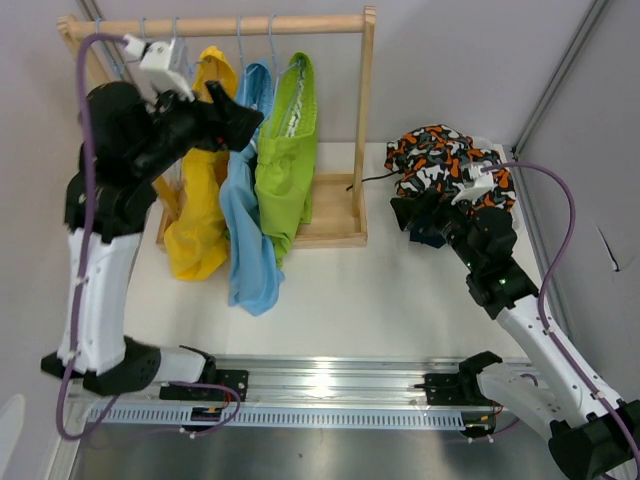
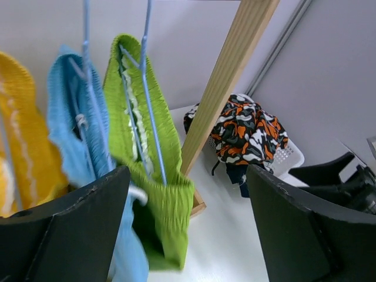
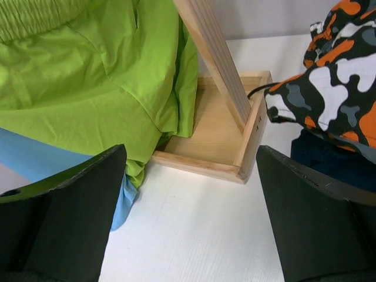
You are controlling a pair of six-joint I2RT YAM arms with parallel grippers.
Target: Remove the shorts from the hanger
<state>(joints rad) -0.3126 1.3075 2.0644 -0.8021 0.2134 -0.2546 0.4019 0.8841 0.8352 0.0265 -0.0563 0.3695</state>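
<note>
Top external shows us three pairs hanging from the wooden rack [image 1: 367,120]: yellow shorts [image 1: 200,170], light blue shorts [image 1: 250,220] and lime green shorts [image 1: 288,150], left to right. The black, orange and white patterned shorts [image 1: 440,160] lie heaped at the counter's [image 1: 350,290] far right, on a white basket [image 2: 288,155], with navy shorts [image 3: 329,164] under them. The left tool [image 2: 188,173] hovers high, just beside the hanging pairs, fingers spread wide and empty. The right tool [image 3: 191,153], near the heap, is likewise wide and holds nothing.
</note>
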